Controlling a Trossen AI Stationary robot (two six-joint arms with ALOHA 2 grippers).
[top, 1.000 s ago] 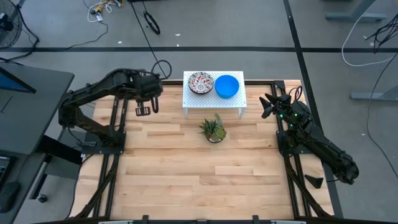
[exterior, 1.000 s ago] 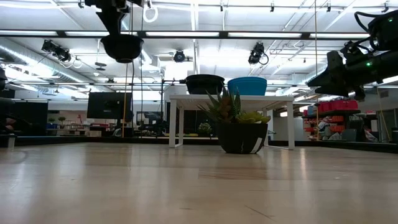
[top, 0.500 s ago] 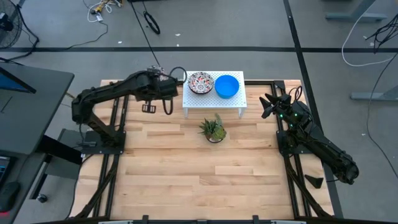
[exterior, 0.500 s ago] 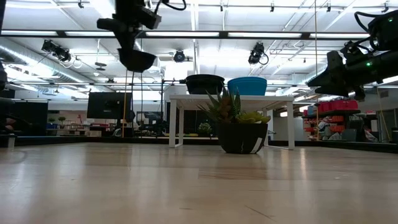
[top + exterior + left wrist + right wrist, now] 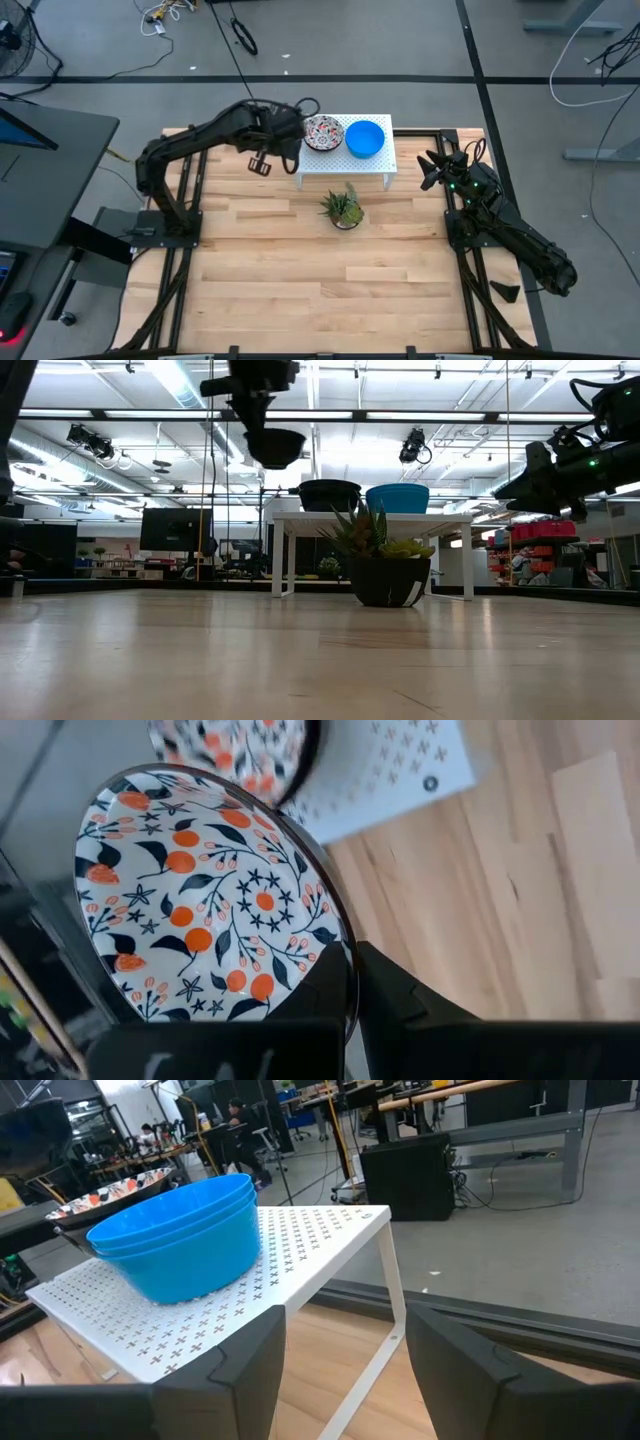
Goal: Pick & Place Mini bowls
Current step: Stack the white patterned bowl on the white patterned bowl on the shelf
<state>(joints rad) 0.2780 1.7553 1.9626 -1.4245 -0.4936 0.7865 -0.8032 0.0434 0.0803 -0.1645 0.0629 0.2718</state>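
Left end effector [image 5: 283,143] clamped on floral bowl [image 5: 205,895], right end effector [image 5: 345,1340] open, empty

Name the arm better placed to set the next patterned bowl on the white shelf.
Left. Its gripper already holds a patterned bowl beside the white shelf. The right gripper waits empty at the table's right edge.

open-plan robotics lab: ceiling strip lights [image 5: 330,415], distant desks [image 5: 470,1095], floor cables [image 5: 243,35]
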